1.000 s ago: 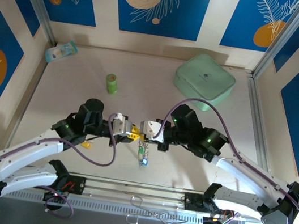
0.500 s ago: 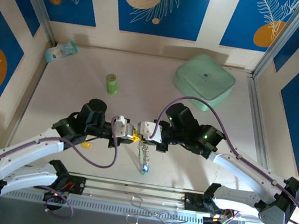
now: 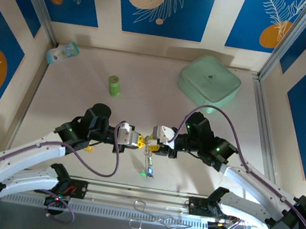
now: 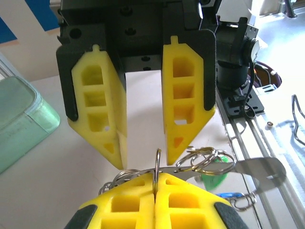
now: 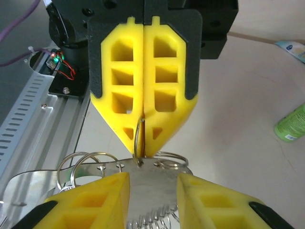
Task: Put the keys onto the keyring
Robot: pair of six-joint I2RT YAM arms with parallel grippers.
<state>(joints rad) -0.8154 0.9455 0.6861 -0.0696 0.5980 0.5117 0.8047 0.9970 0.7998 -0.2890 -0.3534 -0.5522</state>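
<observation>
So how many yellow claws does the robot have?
2. The left gripper is pinched shut on the keyring. The right gripper faces it tip to tip, open.

Saw a green bottle (image 3: 114, 85) standing on the bench (image 3: 150, 93), a mint box (image 3: 209, 80) well apart at rear right, a pale-blue packet (image 3: 62, 52) rear left.

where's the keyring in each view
top external: keyring just below centre, at the left gripper, chain dangling down
left wrist: keyring bottom centre, edge-on in the shut left gripper
right wrist: keyring centre, edge-on in the facing left gripper
shared landmark: that gripper's shut yellow fingers
</observation>
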